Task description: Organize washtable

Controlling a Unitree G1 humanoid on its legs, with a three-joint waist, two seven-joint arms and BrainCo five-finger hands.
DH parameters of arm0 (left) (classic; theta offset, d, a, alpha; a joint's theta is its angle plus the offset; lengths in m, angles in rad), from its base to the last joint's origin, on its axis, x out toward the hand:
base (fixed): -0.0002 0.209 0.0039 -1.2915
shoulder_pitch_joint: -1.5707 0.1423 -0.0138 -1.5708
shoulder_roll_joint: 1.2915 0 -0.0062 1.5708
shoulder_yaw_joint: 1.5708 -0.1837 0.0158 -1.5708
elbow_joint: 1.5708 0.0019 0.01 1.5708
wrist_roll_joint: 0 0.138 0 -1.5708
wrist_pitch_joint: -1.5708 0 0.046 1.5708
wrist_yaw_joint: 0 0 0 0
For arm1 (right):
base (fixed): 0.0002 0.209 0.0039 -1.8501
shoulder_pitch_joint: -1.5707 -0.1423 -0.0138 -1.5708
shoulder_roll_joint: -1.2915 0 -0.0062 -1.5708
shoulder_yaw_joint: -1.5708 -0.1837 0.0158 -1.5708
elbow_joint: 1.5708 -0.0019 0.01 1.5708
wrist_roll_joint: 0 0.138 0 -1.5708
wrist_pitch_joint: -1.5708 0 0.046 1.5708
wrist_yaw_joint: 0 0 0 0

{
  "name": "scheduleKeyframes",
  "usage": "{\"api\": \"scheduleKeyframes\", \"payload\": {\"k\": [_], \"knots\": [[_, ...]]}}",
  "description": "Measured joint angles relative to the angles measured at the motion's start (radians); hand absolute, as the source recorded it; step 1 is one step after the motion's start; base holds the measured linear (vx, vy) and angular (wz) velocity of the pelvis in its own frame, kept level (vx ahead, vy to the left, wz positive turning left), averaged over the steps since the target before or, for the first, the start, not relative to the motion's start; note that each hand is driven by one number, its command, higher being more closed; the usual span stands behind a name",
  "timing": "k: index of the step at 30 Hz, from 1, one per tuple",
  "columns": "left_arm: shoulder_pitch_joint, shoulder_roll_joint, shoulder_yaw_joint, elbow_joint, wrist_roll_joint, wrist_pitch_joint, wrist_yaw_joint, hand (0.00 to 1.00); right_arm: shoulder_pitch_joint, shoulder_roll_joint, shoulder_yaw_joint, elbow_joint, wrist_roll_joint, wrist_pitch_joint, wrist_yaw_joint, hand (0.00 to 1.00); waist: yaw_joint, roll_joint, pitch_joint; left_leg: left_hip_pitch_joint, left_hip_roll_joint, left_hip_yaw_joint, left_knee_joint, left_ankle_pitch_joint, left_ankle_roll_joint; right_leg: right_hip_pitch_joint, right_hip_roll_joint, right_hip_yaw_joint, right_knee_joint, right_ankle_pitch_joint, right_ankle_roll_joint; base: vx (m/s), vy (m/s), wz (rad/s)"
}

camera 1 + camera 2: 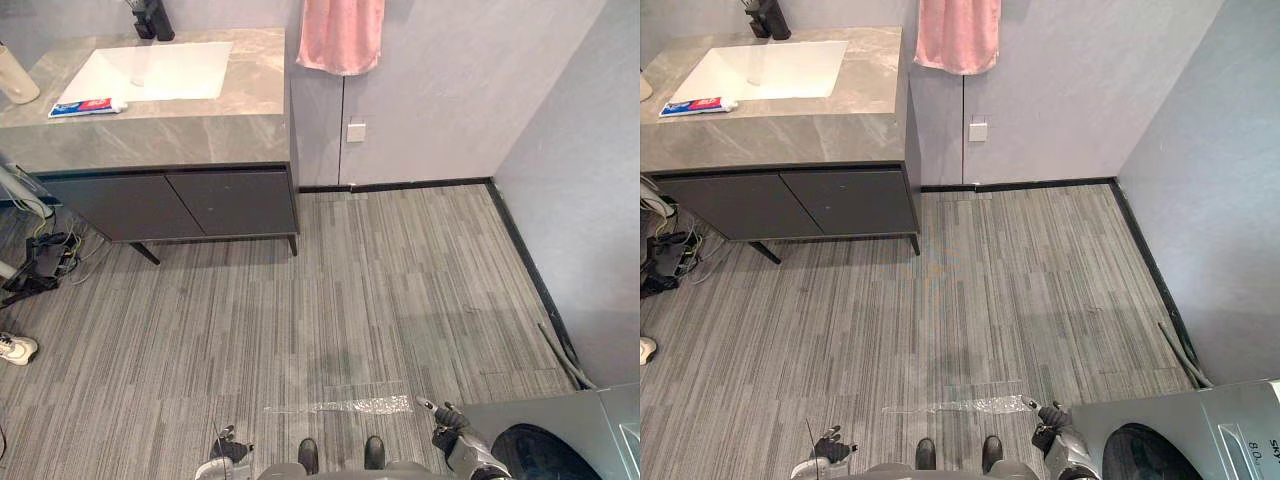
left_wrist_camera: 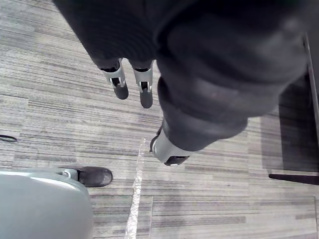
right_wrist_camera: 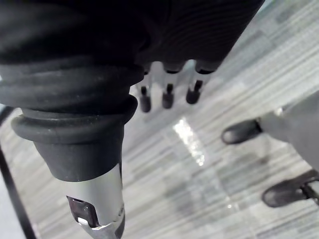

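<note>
Toothpaste (image 1: 88,106) lies flat on counter (image 1: 200,125) by sink (image 1: 160,70), well apart from L hand (image 2: 117,79) & R hand (image 3: 168,94), both hanging open, empty; prob. light, soft, slick, so pinch mid-body across its width.

The two head views look steeply down from high up and face the walls. The grey stone-patterned counter (image 1: 200,130) sits at upper left and the grey striped carpet floor (image 1: 400,280) spreads across the middle. Set side by side, both take in the counter, the pink hanging towel (image 1: 340,35), the shiny strip of clear tape (image 1: 345,405) on the floor and the grey front-loading washing machine (image 1: 560,430) at lower right. The right eye shows all of it a little further left. Each wrist view looks from very close along its own hand, the left hand (image 2: 119,82) and the right hand (image 3: 167,94), down to the floor. Both share the tape strip with the head views.
</note>
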Motion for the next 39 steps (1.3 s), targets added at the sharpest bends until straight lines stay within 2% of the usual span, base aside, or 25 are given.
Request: {"api": "scheduleKeyframes", "payload": {"k": [7,19,29,32,33,34,35,36,39], "knots": [[-0.007,-0.004,-0.013,0.001,0.042,-0.002,0.001,0.00,0.011,-0.009,0.000,0.009,-0.072,0.000,-0.009,0.00,-0.001,0.006,0.004,0.004,0.001,0.000,0.003,0.000,0.000,0.005,0.000,0.000,0.002,0.000,0.000,0.00,0.000,0.00],[-0.007,-0.006,-0.019,0.013,0.041,-0.010,0.000,0.00,0.061,-0.009,0.000,0.011,-0.071,0.000,-0.009,0.00,-0.002,0.016,0.002,0.011,0.002,-0.002,0.002,0.000,0.000,0.014,0.001,-0.005,0.000,0.000,0.000,0.00,0.000,0.01],[-0.010,-0.007,-0.015,0.012,0.000,-0.009,0.002,0.00,0.073,-0.009,-0.002,0.009,-0.017,-0.001,0.000,0.00,-0.007,0.015,0.002,-0.006,0.005,-0.029,0.011,0.001,0.000,0.014,0.002,-0.045,0.003,-0.010,-0.009,0.01,-0.007,0.10],[-0.009,-0.007,0.003,0.000,-0.024,-0.010,-0.003,0.00,0.086,-0.008,-0.010,0.010,-0.017,0.000,0.004,0.00,0.001,0.001,0.022,-0.052,0.009,0.002,0.187,-0.070,-0.037,0.015,-0.008,-0.023,0.074,-0.058,-0.019,-0.02,-0.012,-0.05],[-0.009,-0.004,0.007,-0.002,-0.047,-0.011,-0.004,0.00,0.094,-0.007,-0.010,0.010,-0.017,0.000,0.006,0.00,0.002,-0.014,0.028,-0.093,0.007,0.011,0.294,-0.078,-0.049,0.017,-0.019,-0.011,0.092,-0.078,-0.030,-0.04,-0.064,-0.06],[-0.011,-0.006,0.045,-0.015,-0.079,-0.014,-0.007,0.00,0.096,-0.011,-0.018,0.007,-0.015,0.000,0.005,0.00,0.001,-0.030,0.052,-0.184,0.010,0.016,0.485,-0.102,-0.065,0.037,-0.029,-0.001,0.101,-0.093,-0.053,-0.03,-0.062,-0.05],[-0.011,-0.008,0.052,-0.017,-0.084,-0.016,-0.007,0.00,0.094,-0.011,-0.021,0.005,-0.012,-0.001,0.004,0.00,0.004,-0.036,0.056,-0.200,0.014,0.015,0.516,-0.115,-0.071,0.039,-0.028,0.003,0.104,-0.098,-0.061,-0.03,-0.037,-0.08],[-0.010,-0.019,0.075,-0.019,-0.088,-0.015,-0.011,0.00,0.105,-0.015,-0.033,0.004,0.007,-0.001,0.002,0.00,0.004,-0.017,0.057,-0.244,0.030,-0.002,0.554,-0.147,-0.079,0.047,-0.022,0.008,0.112,-0.109,-0.064,-0.01,0.016,-0.14],[-0.009,-0.027,0.088,-0.021,-0.096,-0.022,-0.024,0.00,0.134,-0.023,-0.066,-0.016,0.024,0.000,0.000,0.00,0.008,0.008,0.062,-0.337,0.065,-0.049,0.469,-0.141,-0.076,0.045,-0.022,0.048,0.149,-0.149,-0.049,0.07,0.109,-0.38]]}}
